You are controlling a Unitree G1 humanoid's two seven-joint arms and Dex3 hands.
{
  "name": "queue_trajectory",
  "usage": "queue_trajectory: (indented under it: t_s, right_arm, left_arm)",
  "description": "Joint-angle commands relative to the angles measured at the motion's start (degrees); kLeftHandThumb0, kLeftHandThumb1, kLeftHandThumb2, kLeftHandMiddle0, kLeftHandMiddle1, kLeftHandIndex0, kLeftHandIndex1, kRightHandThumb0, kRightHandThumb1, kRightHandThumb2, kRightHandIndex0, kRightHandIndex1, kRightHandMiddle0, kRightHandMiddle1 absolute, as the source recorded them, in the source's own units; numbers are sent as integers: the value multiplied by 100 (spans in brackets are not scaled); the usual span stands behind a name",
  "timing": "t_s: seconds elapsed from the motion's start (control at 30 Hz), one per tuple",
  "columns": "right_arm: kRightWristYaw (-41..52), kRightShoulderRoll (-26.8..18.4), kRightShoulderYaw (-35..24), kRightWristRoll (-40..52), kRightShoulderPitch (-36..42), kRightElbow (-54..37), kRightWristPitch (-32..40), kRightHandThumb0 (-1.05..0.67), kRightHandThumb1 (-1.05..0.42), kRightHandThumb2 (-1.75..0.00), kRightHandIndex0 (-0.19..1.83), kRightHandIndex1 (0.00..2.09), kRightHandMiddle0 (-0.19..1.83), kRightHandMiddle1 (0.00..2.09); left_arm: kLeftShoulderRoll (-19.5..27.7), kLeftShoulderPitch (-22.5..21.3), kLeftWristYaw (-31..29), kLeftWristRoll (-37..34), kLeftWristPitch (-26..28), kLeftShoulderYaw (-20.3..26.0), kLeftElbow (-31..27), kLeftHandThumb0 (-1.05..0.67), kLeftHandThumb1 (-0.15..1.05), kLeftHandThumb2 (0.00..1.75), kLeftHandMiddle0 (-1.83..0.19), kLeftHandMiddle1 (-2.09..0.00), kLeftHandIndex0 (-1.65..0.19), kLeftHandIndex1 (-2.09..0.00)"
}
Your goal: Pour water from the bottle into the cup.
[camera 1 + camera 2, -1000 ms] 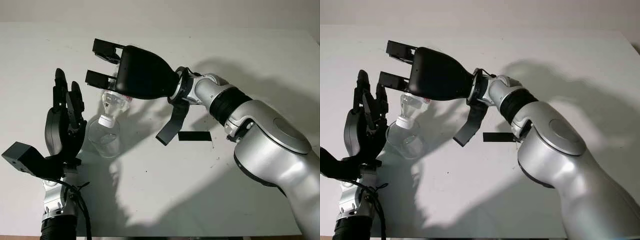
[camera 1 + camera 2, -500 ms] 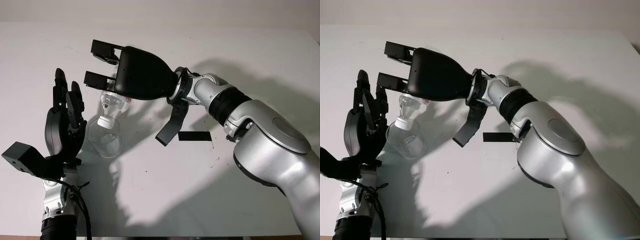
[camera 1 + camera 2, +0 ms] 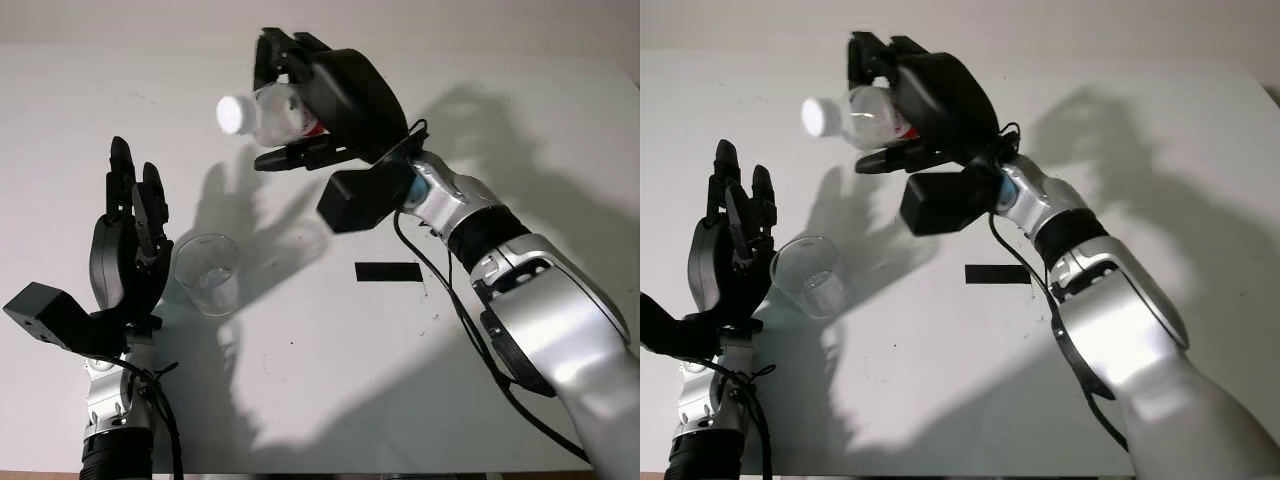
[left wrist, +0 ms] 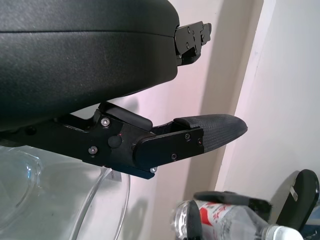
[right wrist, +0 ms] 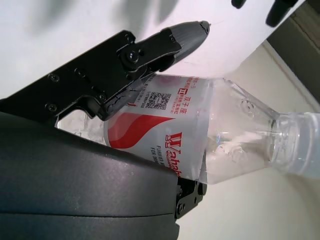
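We take the cup [image 3: 207,273] as landmark: a clear glass standing upright on the white surface [image 3: 330,380], mouth open upward. Our left hand [image 3: 130,240] is just beside the cup on its left side, fingers pointing up and away, holding nothing; from the head views we cannot tell whether it touches the glass wall.

Our right hand [image 3: 315,100] is well above and beyond the cup, to its right, fingers wrapped around the body of the bottle [image 3: 270,108]. The bottle lies roughly horizontal in the grip, white-capped end [image 3: 232,113] pointing toward the cup's side of the scene. The wrist view shows a red label [image 5: 150,135] and some water pooled along the bottle's lower side. The cap appears to be on; we judge this from the white disc at the neck, not with certainty.

A black tape strip [image 3: 389,271] lies on the surface to the right of the cup, well apart from it.

Step in hand, as we judge it: the bottle is held away from the cup, not over it. To do a pour well we would:
- bring the neck over the cup's mouth before tilting further
- keep the neck low and near the rim
- tilt slowly, since the glass is light and narrow
- keep the left hand beside the cup to steady it

Risk: a capped bottle will not pour
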Motion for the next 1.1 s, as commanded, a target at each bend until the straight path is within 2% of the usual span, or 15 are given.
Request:
queue_trajectory:
  t_s: [0.0,0.13,0.3,0.47,0.57,0.67,0.8,0.87,1.07]
  right_arm:
    - [527,-64,-426,484,315,-347,288,-34,-105,-32,114,209,95,209]
    - [1369,-145,-904,1089,770,-989,877,-33,-105,-35,115,209,98,209]
    - [2532,-196,-1629,2354,1522,-2520,2785,-31,-105,-42,124,209,104,209]
    - [2891,-398,-2059,3041,2237,-4060,4632,-35,-105,-45,126,209,106,209]
    - [2894,-477,-2285,3320,2729,-4908,5342,-37,-105,-44,120,209,98,209]
    - [2780,-396,-2517,3598,3125,-5518,5795,-38,-105,-44,117,209,95,209]
    - [2685,-435,-2494,3562,3442,-6028,6044,-40,-105,-43,117,209,92,209]
    - [2649,-434,-2475,3542,3560,-6196,6148,-41,-105,-41,112,209,83,209]
    - [2564,-109,-2299,3356,3988,-6315,5622,-39,-105,-45,113,209,83,209]
  left_arm:
    - [-14,116,-50,-30,3,13,174,-71,105,60,19,0,19,0]
    - [17,95,-51,9,-9,9,189,-71,105,62,19,0,19,0]
    - [24,76,-39,-2,50,-3,164,-71,105,62,19,0,19,0]
    - [18,58,-78,-6,49,-19,200,-72,105,62,19,0,19,0]
    - [3,23,-85,-28,53,-15,239,-72,105,63,19,0,19,0]
    - [2,13,-110,-36,41,-16,269,-72,105,63,19,0,19,0]
    - [15,23,-156,-40,1,-10,285,-72,105,64,19,0,19,0]
    - [12,37,-150,-45,6,-6,256,-72,105,65,19,0,19,0]
    - [43,116,-186,-70,31,15,204,-72,105,65,19,0,19,0]
